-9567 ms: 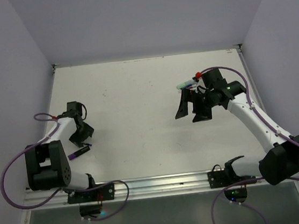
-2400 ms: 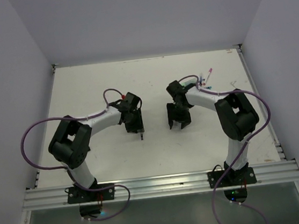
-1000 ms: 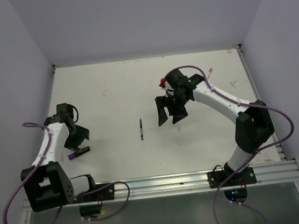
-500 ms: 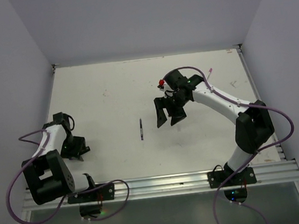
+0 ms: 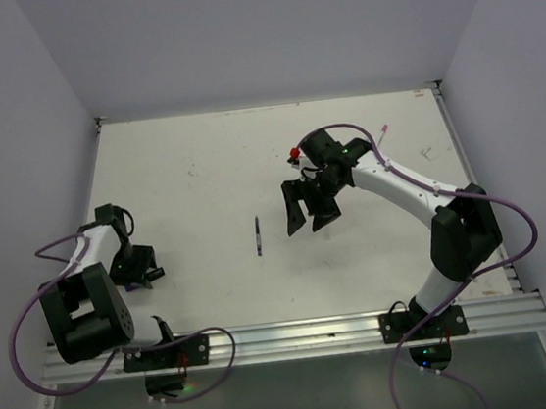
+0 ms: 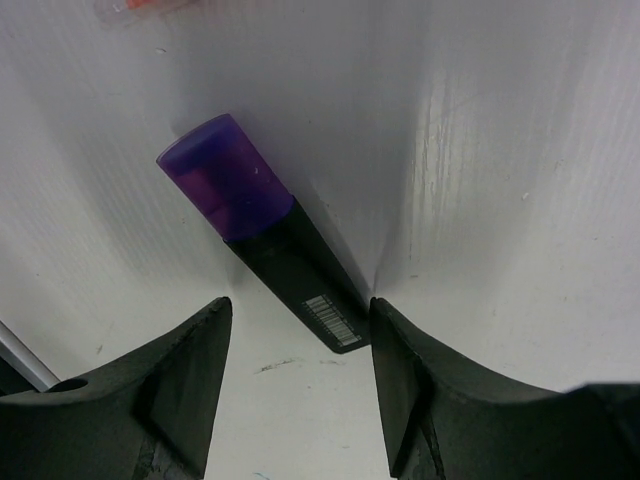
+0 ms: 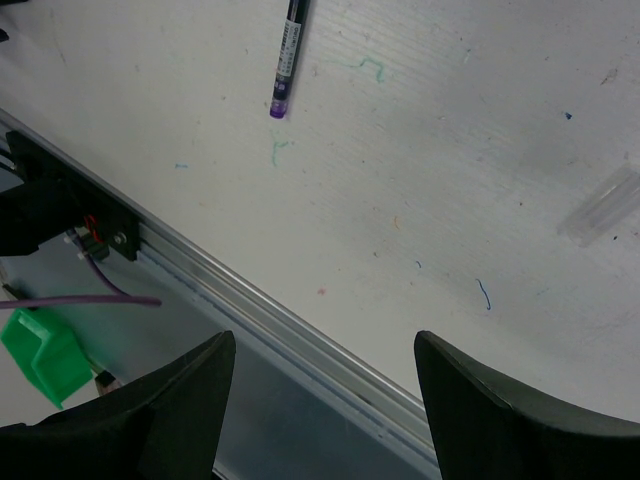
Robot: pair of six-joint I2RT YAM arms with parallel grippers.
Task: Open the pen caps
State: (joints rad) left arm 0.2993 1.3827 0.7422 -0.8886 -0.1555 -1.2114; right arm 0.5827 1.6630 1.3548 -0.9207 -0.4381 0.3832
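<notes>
1. Pen caps seen from the left wrist: a purple cap (image 6: 222,178) sits on a stubby black marker (image 6: 300,285) that lies flat on the table (image 6: 500,150). The marker's bare end reaches into the gap of the left gripper (image 6: 297,308), whose fingers are spread and hold nothing. The marker looks like light, hard, smooth plastic, so I judge it will roll or skid if nudged. The best hold is across the barrel near the barcode label, which leaves the cap free.

2. From the right wrist, the right gripper (image 7: 322,340) is likewise agape and empty, raised above the table. A thin pen (image 7: 287,55) lies ahead with its purple end (image 7: 279,104) nearest the camera. Whether that end is a cap or a nib I cannot tell. A clear short tube (image 7: 600,205), perhaps a loose cap, lies well apart to the right. A pen this slim probably needs a square, centred pinch or it will squirt out.

3. From the top, the left gripper (image 5: 134,268) sits low at the table's left side over the marker. The right gripper (image 5: 306,215) hangs just right of the thin pen (image 5: 257,236). A pink pen (image 5: 382,132) lies far off. Caps likely fit by friction, so a firm, straight pull would suit.
</notes>
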